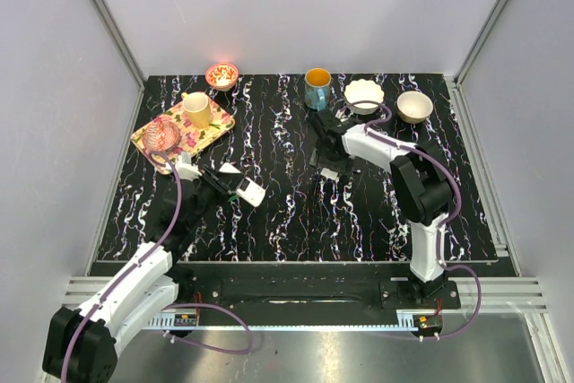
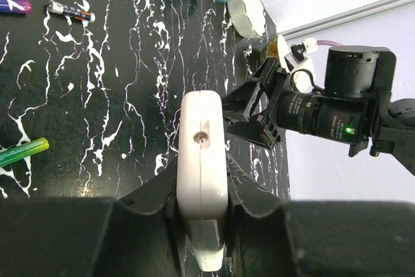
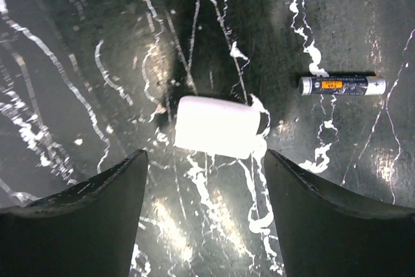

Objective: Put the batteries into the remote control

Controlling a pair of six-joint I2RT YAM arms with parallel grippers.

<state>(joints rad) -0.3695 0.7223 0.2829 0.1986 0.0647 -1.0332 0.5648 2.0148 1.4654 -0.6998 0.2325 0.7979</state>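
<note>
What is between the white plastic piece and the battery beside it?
Only bare black tabletop lies between the white plastic piece and the battery; the right wrist view shows it.

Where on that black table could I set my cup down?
The near middle of the table looks bare, as does the near corner beyond the right arm. Crowded: the back right by the white bowl and beige bowl, and the left around the tray.
</note>
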